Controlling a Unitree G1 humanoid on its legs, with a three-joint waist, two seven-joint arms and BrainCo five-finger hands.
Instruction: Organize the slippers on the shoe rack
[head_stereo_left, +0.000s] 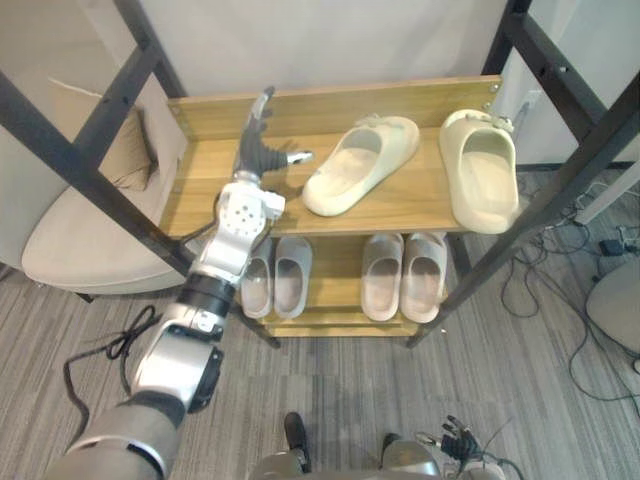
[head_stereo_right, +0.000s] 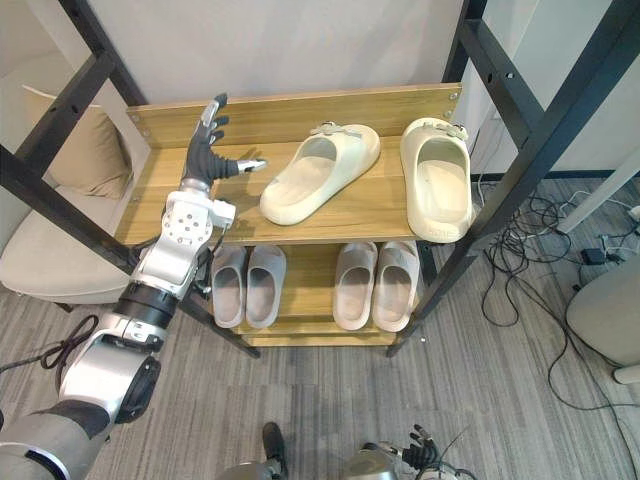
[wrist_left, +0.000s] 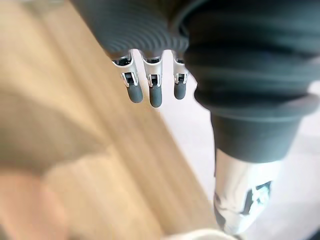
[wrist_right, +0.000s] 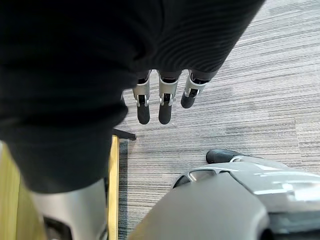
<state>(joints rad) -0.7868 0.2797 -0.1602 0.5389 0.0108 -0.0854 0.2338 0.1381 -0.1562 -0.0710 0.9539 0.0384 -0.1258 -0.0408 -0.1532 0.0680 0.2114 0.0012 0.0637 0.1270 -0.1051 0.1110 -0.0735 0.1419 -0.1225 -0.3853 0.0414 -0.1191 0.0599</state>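
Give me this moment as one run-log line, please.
left hand: open, over top shelf | angled slipper: not held | right hand: open, above floor

- From where I stand, the left arm (head_stereo_left: 178, 365) is a run of rounded silver-grey shells with a soft sheen; a black band rings it partway up
- The wrist block (head_stereo_left: 243, 212) is paler, almost white, and boxy; small dark round holes or screw heads dot its faces
- The left hand (head_stereo_left: 262, 140) has a dark grey cover with fine ribs; silver fingers (wrist_left: 154, 92) end in dark rounded tips; the thumb (wrist_left: 245, 200) is polished silver below a dark sleeve
- The right hand (wrist_right: 165, 45) matches it; black ribbed cover, silver hinged fingers, dark tips
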